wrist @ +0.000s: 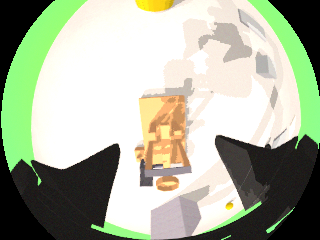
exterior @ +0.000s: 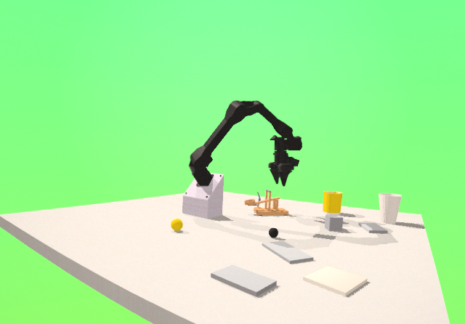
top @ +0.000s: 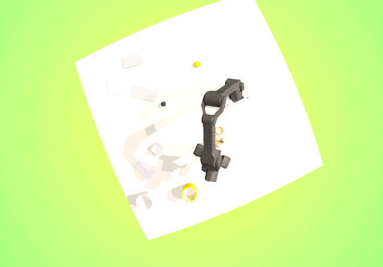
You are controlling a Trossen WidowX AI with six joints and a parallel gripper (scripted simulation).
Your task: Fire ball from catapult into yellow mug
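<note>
Right of centre in the exterior view, the hand [exterior: 280,184] [wrist: 168,141] hangs released above the orange catapult [exterior: 271,211] [wrist: 162,112]; the yellow mug [top: 189,193] [exterior: 332,202] [wrist: 155,4] stands apart.

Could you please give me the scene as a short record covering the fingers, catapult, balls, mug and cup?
fingers: open, above the catapult
catapult: upright on the table
yellow ball: on the table, not loaded
black ball: on the table, not loaded
yellow mug: upright
white cup: upright
</note>
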